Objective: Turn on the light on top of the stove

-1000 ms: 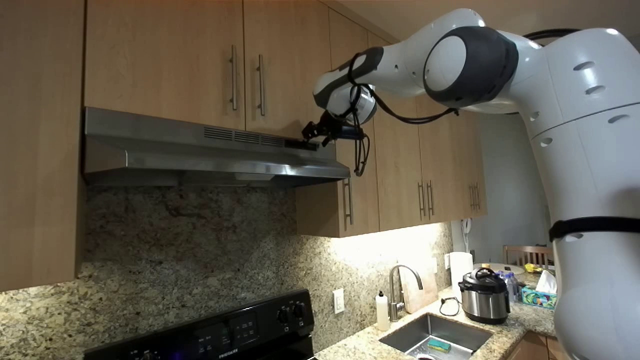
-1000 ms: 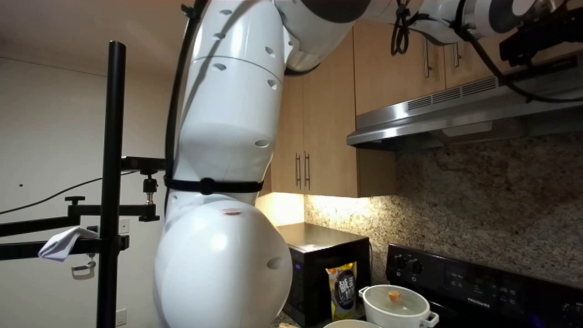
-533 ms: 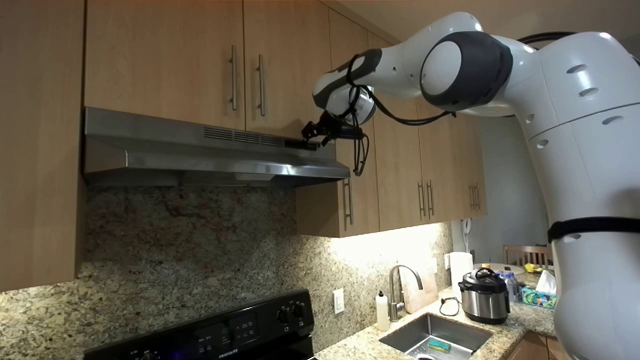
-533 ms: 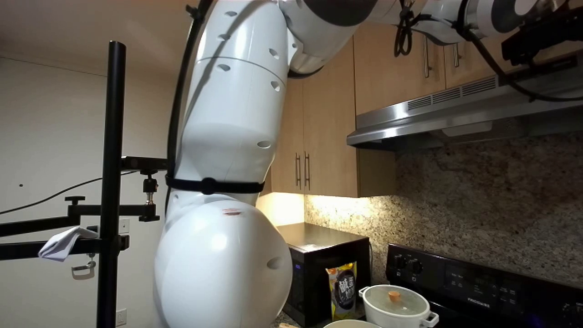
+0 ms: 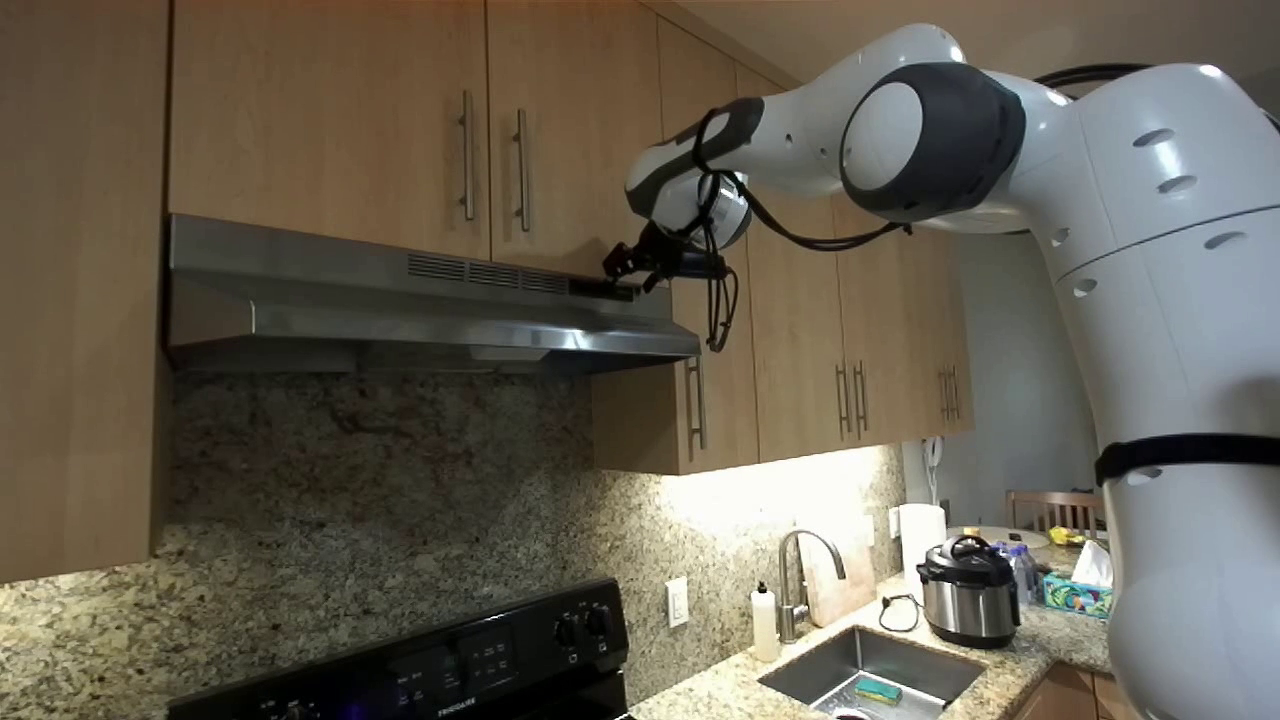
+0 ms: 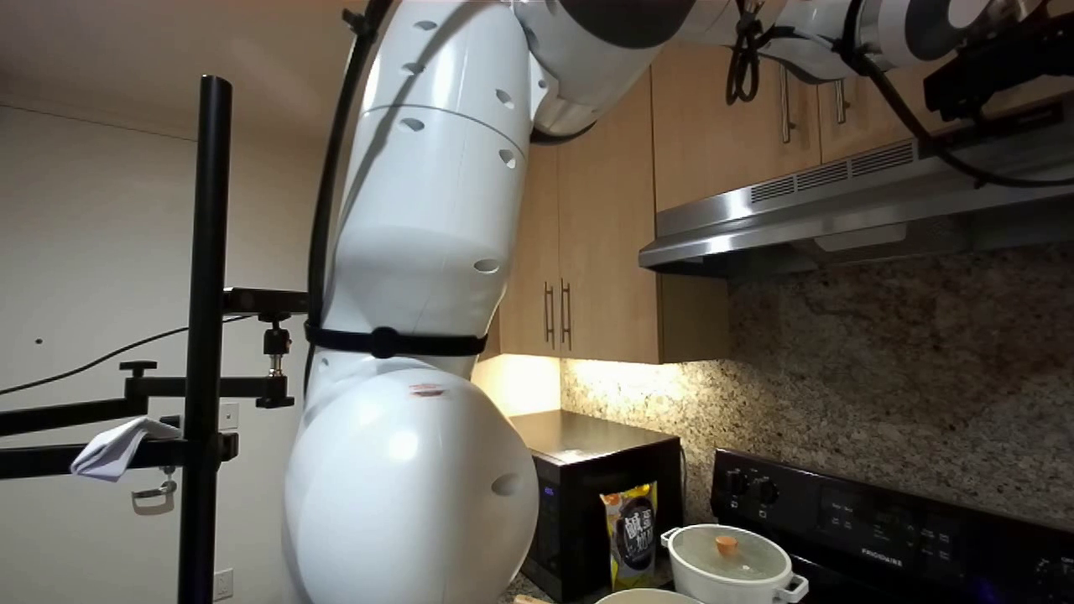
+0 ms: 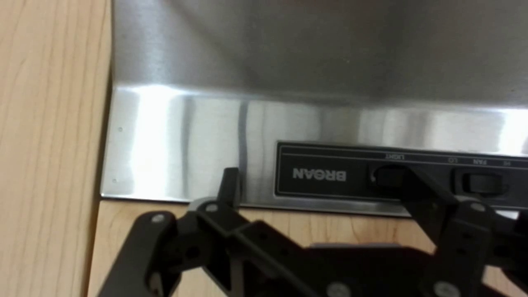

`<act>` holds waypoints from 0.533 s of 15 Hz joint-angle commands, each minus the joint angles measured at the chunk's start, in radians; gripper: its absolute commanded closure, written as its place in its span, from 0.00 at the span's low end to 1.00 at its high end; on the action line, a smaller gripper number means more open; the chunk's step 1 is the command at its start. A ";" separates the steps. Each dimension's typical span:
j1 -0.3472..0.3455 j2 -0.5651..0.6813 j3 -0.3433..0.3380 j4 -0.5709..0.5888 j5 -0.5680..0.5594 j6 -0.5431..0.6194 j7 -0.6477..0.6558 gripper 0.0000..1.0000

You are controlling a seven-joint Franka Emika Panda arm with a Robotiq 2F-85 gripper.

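Gripper (image 7: 318, 177) spread wide at control panel (image 7: 357, 170); light switch (image 7: 387, 176) in panel, partly behind one fingertip (image 7: 418, 189), touch unclear; long axis along panel; push likely next.

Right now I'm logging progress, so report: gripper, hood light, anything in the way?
Gripper open; one finger partly hides light switch, contact unclear. Hood lamp looks unlit. Fan switch close beside; no obstruction seen.

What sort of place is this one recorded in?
A kitchen, probably a home's: a steel range hood above a black stove, and a sink with a faucet further along the counter.
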 commanded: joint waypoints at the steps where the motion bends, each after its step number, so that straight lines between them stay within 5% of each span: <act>1: 0.007 0.009 -0.004 0.010 -0.028 -0.017 0.024 0.00; 8: 0.008 0.006 -0.005 0.003 -0.032 -0.032 0.027 0.00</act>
